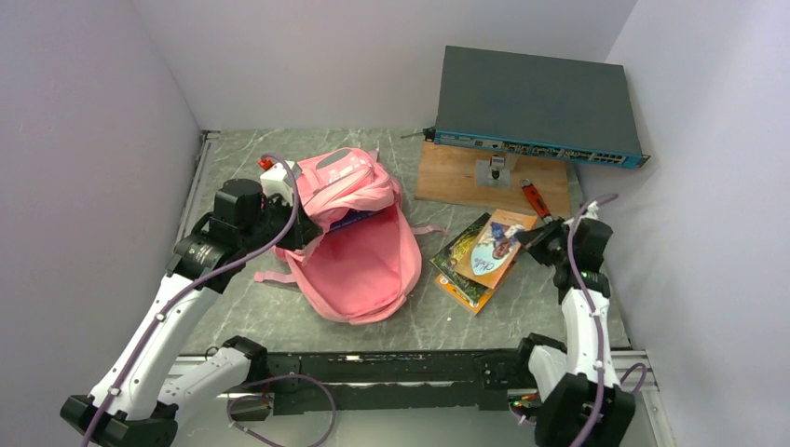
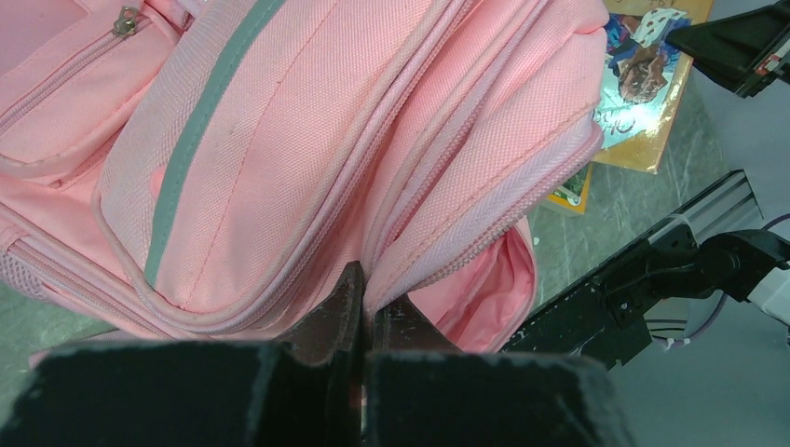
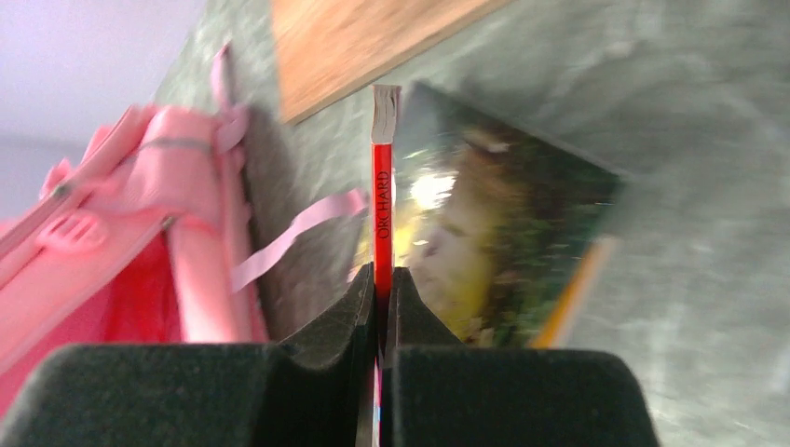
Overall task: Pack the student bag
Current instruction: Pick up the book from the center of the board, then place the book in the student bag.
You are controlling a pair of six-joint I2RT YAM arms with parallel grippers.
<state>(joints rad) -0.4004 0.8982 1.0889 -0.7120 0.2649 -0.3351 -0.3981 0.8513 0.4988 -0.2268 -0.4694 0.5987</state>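
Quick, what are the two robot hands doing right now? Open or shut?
Left gripper: shut, pinching the edge of the pink student bag.
Right gripper: shut on a thin book with a red spine.

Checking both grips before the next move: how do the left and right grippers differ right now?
The left gripper pinches soft pink fabric at the opening rim of the student bag; the right gripper pinches a thin red-spined book, seen edge-on. The left gripper sits against the bag; the right gripper sits over the green book lying flat beside the bag. Both are shut on what they hold.
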